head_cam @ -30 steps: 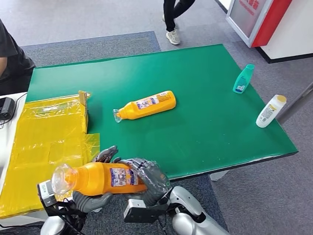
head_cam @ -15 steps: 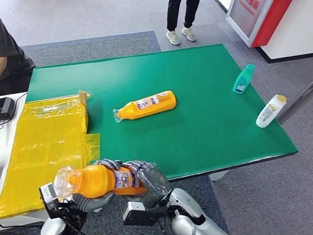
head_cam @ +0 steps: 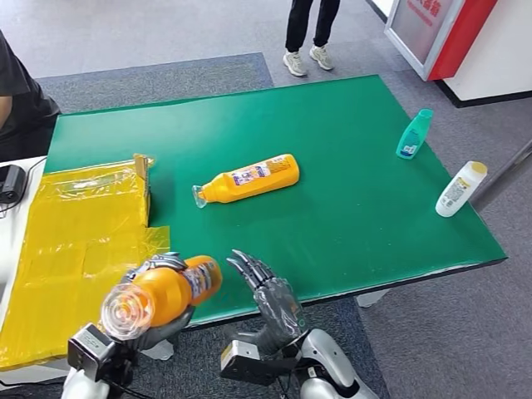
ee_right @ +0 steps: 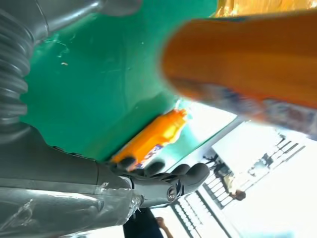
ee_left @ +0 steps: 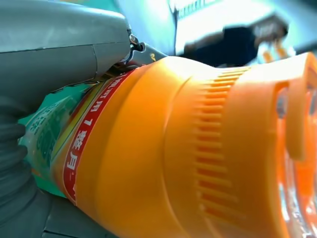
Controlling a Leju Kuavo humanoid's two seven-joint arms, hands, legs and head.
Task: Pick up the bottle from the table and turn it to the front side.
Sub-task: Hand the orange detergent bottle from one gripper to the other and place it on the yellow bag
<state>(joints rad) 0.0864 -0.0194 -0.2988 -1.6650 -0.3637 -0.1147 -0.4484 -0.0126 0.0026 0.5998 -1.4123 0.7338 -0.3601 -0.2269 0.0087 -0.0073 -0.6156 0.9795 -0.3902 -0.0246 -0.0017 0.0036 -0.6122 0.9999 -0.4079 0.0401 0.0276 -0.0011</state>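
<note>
Now the left hand (head_cam: 154, 320) grips the orange bottle (head_cam: 166, 293) above the table edge (head_cam: 376, 287), its neck pointing toward the robot; the right hand (head_cam: 269, 295) waits just beside, fingers spread, holding nothing.

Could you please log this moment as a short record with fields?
held bottle: orange bottle, gripped by the left hand, clear cap toward the camera
right hand: open, apart from the held bottle
table: green table
other bottles on table: second orange bottle lying flat; teal bottle; white bottle
left of table: yellow sheet
</note>
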